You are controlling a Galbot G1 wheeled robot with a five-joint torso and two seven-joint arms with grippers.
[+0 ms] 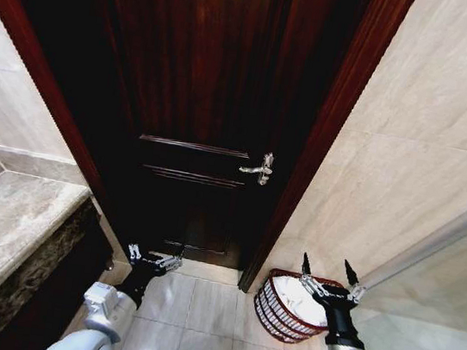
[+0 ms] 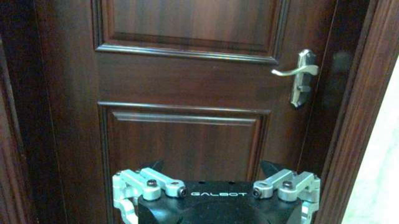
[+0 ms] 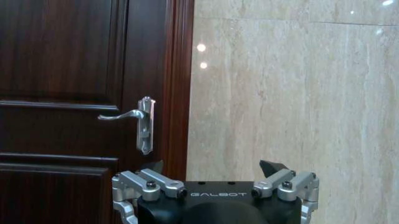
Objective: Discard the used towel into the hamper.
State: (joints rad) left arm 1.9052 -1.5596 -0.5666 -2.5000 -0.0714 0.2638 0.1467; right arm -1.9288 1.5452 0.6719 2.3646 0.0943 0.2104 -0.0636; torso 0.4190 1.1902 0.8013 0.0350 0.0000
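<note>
Head view: hamper [image 1: 291, 307] on the floor at the wall beside the door [image 1: 199, 109], white towel [image 1: 307, 303] inside. Right gripper [image 1: 330, 270] above it, spread wide, empty. Left gripper [image 1: 153, 256] low before the door.

Left wrist view: left gripper [image 2: 215, 169] spread wide, empty, facing the door [image 2: 187, 84].

Right wrist view: right gripper [image 3: 214, 167] wide, facing the wall beside the door.

Blk tool [image 3: 212, 169], silver linkages w/ screws, white "GALBOT" mark.

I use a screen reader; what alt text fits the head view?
The hamper, white cloth inside, sits on the floor by a dark wooden door. The open right gripper hangs above it; the open left gripper hangs before the door.
</note>
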